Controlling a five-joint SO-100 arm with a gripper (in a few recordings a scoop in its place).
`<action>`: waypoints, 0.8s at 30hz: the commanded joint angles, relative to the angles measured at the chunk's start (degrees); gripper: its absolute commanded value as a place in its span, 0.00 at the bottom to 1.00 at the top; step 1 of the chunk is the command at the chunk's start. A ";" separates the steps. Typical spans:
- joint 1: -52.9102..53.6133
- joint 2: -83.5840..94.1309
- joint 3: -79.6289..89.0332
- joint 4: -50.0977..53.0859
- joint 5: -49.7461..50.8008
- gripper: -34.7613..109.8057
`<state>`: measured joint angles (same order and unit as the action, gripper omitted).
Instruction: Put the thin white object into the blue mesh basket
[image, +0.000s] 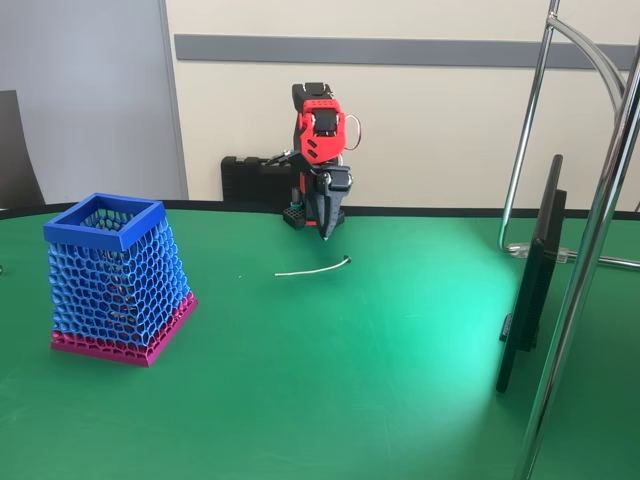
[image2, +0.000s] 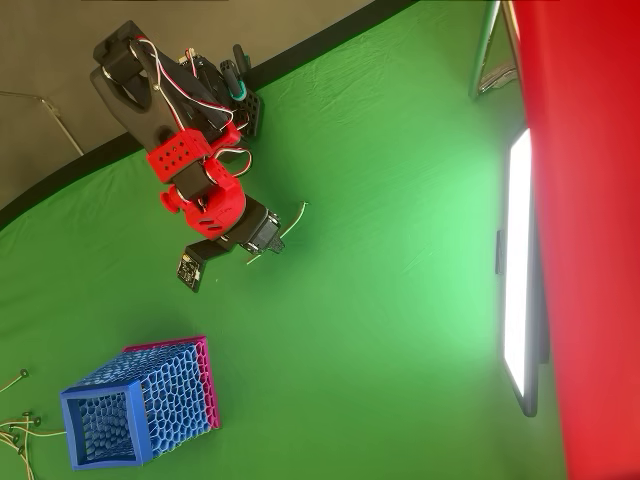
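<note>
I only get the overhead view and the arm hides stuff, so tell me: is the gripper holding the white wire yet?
Observer: No. In the fixed view the thin white object lies flat on the table. The gripper points down, its tip above the strand and not touching it.
Operator: Is the basket tipped over? It looks sideways to me.
Observer: No. The blue mesh basket stands upright on its pink base, with the opening facing up.
</note>
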<state>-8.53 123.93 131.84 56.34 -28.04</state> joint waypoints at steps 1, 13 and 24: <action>-0.18 -3.60 -5.01 1.76 -3.78 0.25; -1.05 -15.12 -12.92 5.19 -12.48 0.30; -6.15 -18.46 -12.57 6.77 -10.02 0.32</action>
<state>-14.33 105.82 120.41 62.58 -38.50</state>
